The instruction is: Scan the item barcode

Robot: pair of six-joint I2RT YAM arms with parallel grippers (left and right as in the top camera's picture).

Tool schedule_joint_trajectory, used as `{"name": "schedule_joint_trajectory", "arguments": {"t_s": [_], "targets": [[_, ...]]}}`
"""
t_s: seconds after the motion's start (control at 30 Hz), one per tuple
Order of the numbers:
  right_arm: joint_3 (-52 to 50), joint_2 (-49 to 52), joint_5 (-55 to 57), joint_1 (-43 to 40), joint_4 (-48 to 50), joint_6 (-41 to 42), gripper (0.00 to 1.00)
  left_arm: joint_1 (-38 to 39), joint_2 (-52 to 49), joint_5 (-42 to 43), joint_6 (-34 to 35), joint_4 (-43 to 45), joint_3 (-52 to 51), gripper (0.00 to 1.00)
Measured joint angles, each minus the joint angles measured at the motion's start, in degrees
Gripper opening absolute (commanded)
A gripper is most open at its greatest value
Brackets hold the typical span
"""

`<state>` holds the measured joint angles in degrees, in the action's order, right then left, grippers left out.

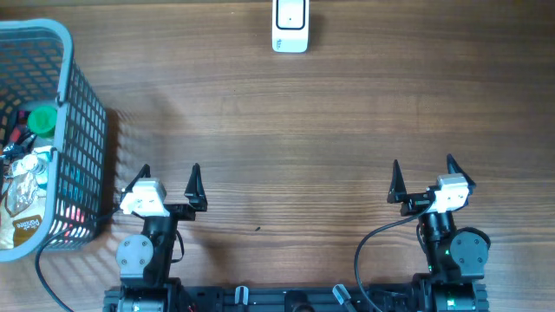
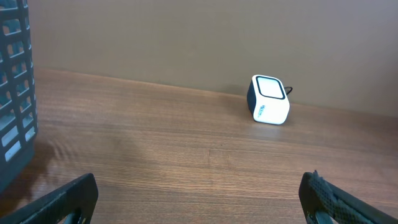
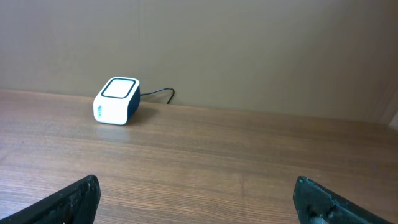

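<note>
Both pairs of jaws stand wide and empty: the left gripper [image 1: 169, 176] sits just beside the basket [image 1: 64, 69], the right gripper [image 1: 423, 166] well apart from it. The items are in the basket, a packet [image 1: 21, 204] and a green cap [image 1: 41, 120] among them; no barcode shows. The scanner [image 1: 290, 26] sits at the far edge, between the arms. A reach in could snag the basket's wall or drag several crowded items, and a limp packet could crumple, hiding its code from the scanner
</note>
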<state>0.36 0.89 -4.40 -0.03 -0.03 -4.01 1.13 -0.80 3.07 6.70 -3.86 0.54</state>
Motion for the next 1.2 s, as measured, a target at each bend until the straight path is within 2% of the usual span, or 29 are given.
{"name": "schedule_joint_trajectory", "arguments": {"t_s": [0.67,0.8,0.97,1.13,1.2], "targets": [[0.0,0.0,-0.02,0.0,0.0,0.0,1.0,0.0,-0.24,2.21,-0.02,-2.05,1.38,1.0],[0.0,0.0,-0.02,0.0,0.02,0.0,1.0,0.0,-4.96,2.91,-0.02,-5.84,8.57,1.0],[0.0,0.0,-0.02,0.0,0.0,0.0,1.0,0.0,-17.11,3.06,-0.02,-10.49,20.72,1.0],[0.0,0.0,-0.02,0.0,0.0,0.0,1.0,0.0,-27.87,4.26,-0.02,-19.34,36.46,1.0],[0.0,0.0,0.0,0.0,0.0,0.0,1.0,0.0,-29.75,5.86,-0.02,-20.65,40.39,1.0]]}}
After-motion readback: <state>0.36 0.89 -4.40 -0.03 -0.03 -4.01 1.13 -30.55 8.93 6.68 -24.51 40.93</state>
